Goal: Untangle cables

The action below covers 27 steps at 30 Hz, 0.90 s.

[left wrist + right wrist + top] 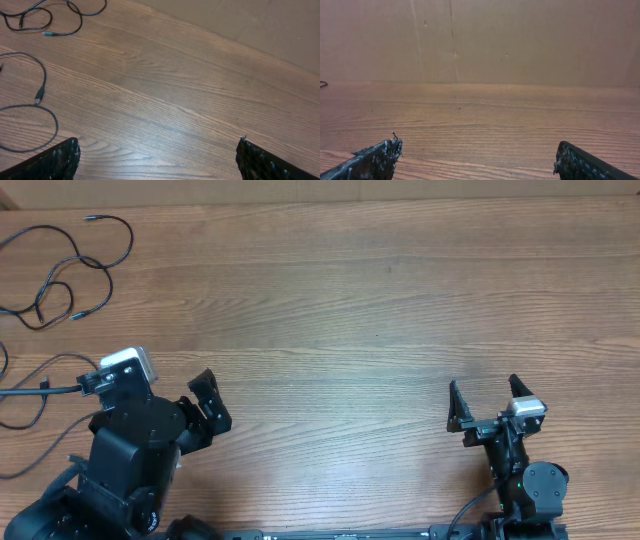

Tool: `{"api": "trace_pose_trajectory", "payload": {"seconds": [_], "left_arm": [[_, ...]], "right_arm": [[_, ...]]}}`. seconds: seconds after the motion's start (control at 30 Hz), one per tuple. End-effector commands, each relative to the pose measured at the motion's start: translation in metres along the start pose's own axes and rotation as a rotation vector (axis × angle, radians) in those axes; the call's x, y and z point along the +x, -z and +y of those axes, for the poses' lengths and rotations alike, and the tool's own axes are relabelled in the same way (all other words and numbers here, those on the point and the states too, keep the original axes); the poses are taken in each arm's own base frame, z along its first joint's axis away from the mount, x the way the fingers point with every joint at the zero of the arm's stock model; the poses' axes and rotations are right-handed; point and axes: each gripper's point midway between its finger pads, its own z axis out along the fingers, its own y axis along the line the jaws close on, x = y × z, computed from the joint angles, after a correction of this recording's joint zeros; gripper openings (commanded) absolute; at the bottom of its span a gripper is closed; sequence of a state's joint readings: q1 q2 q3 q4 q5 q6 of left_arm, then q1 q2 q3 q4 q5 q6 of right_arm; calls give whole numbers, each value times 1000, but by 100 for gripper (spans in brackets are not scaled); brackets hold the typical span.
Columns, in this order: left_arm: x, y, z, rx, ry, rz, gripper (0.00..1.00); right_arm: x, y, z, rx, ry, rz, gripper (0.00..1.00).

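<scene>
Thin black cables lie loose on the wooden table at the far left. One looped cable (pixel 75 265) lies at the back left corner, and it also shows in the left wrist view (pixel 65 25). A second cable (pixel 45 385) with a small plug (pixel 39 95) curves along the left edge beside my left arm. My left gripper (pixel 200 408) is open and empty, to the right of the cables and apart from them; its jaws (pixel 157 160) frame bare wood. My right gripper (pixel 488 402) is open and empty at the front right, far from the cables; its jaws (pixel 477 157) hold nothing.
The wooden table (pixel 360 310) stretches between both arms. A brown wall (pixel 480 40) stands behind the table's far edge. A short cable tip (pixel 322 84) shows at the left edge of the right wrist view.
</scene>
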<state>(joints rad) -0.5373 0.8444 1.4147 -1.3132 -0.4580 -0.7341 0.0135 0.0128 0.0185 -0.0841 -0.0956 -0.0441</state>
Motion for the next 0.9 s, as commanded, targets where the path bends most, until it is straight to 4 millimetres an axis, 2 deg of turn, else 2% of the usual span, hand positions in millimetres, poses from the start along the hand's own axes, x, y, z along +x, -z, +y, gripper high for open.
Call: {"api": "trace_pose_trajectory", "payload": {"seconds": [0.0,0.33,0.87], "left_arm": [[-5,3,1,-6,18,-20,100],[-5,3,1,-6,18,-20,100],[-5,3,1,-6,18,-20,100]], "right_arm": [[2,0,-3,18,-9,-2,100],[2,0,-3,15,44,-1,100],[1,0,-2,13,36,-5,100]]}}
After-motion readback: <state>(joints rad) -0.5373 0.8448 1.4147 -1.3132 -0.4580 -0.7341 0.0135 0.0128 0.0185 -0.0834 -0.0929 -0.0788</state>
